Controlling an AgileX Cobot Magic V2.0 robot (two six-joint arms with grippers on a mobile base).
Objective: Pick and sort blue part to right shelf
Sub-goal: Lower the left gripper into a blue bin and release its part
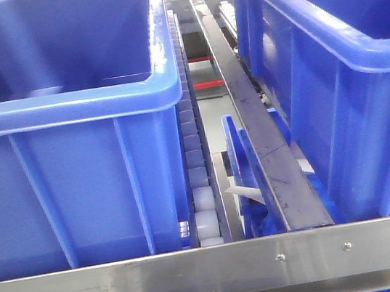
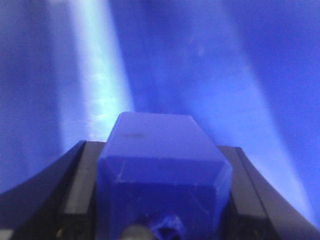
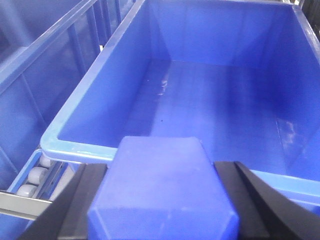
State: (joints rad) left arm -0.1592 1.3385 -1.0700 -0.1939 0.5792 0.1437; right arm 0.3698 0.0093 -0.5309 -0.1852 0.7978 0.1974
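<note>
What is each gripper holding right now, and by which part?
Left gripper: a blue part, pinched across its two side faces. Right gripper: a second blue part, pinched likewise.

Bright, even light fills the front view, with soft glare on the brushed steel front rail point(image 1: 199, 274). The left wrist view is blurred; a pale glare streak crosses what may be a blue plastic wall point(image 2: 225, 65). In the right wrist view the large open-topped blue plastic bin point(image 3: 220, 100) is sharp, while the near solid-blue plastic block point(image 3: 160, 195) is soft.

A thin blue panel point(image 1: 235, 162) stands on edge, a white tag point(image 1: 246, 193) against it, red strips point(image 1: 208, 84) beyond.
</note>
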